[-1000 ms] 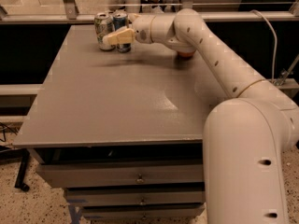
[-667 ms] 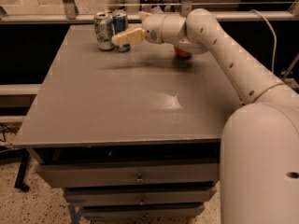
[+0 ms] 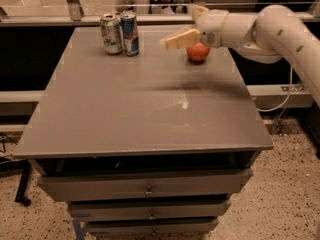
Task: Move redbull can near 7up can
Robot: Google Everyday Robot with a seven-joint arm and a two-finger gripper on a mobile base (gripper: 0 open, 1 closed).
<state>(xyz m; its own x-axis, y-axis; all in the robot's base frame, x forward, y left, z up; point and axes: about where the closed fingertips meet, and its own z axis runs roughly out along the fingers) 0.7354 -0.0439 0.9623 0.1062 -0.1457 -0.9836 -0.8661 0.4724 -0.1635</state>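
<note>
The redbull can (image 3: 130, 34), slim, blue and silver, stands upright at the far left of the grey table (image 3: 150, 114). It is right beside the 7up can (image 3: 111, 33), pale green and white, on that can's right, touching or nearly touching. My gripper (image 3: 179, 26) hovers above the far middle of the table, to the right of both cans and clear of them. It is open and holds nothing. One cream finger (image 3: 182, 38) points left toward the cans.
An orange-red round fruit (image 3: 198, 53) lies on the table just below my wrist. Drawers (image 3: 145, 186) sit under the front edge. A railing (image 3: 75, 4) runs behind the table. My arm (image 3: 280, 29) reaches in from the right.
My gripper was at the cans before. It has drawn back to the right and upward, leaving the redbull can standing beside the 7up can.
</note>
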